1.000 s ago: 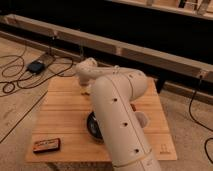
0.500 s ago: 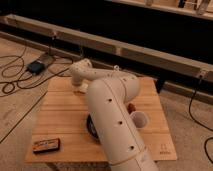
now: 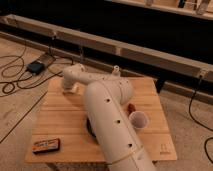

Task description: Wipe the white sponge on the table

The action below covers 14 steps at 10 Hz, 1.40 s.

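Here, in the camera view, the table (image 3: 150, 95) fills the middle, its light plank top seen from above. The robot's thick white arm (image 3: 112, 125) rises from the lower edge, bends at an elbow over the middle of the top and reaches toward the far left corner, where the gripper (image 3: 68, 89) points down at the wood. Its fingers are clenched together, low at the boards; whether they touch the surface cannot be told. A small whitish lump, seemingly the white sponge (image 3: 75, 89), shows right at the gripper's lower end, on the side toward the table's middle, on the planks near the far left corner. It is so close to the fingers that it cannot be told whether it is pinched between them or only lies beside them. A small pale bottle (image 3: 116, 71) stands at the far edge behind the elbow. A white paper cup (image 3: 138, 120) stands upright just right of the arm, with a small reddish-brown thing (image 3: 132, 107) just beyond it. A black bowl (image 3: 90, 128) peeks out at the arm's left side, mostly hidden. A flat orange-and-black packet (image 3: 46, 145) lies near the near left corner, well apart from the gripper. A small dark mark (image 3: 164, 148) sits near the near right corner. On the floor to the left lie cables (image 3: 15, 75) and a small dark box (image 3: 36, 66).
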Available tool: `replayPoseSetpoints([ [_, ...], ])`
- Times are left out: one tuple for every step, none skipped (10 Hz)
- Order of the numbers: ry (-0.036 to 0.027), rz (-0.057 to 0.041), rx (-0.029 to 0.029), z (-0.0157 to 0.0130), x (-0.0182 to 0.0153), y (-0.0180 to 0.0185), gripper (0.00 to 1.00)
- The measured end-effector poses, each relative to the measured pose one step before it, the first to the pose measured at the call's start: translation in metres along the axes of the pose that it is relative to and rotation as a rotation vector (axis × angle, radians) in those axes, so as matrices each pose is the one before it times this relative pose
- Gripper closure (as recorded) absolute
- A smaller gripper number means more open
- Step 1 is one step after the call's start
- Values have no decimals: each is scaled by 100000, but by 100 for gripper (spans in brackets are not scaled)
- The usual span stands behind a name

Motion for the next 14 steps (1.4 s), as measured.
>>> replayPoseSetpoints([
  [-3474,-2257,-810,396,-1774,989,100],
  [-2136,-1964,-951,187,-1207,947,100],
  [-2011,-1205,-924,87,-1243,736,100],
  [-2369,-1293,-263,-85,-1321,725,100],
  [-2764,-655,205,-411,-1127,922,100],
  [-1578,243,341,-309,-441,519,100],
  [-1508,1594,445,-416,-101,806,100],
  [-919,1994,979,-626,206,601,100],
  [-260,2708,1012,-762,704,794,100],
  [8,2333,853,-615,693,607,100],
  [265,3630,1325,-808,1196,884,100],
  [938,3817,1781,-973,1544,718,100],
  [973,2327,1655,-785,1185,215,100],
  [1288,3482,2934,-1300,1675,40,100],
])
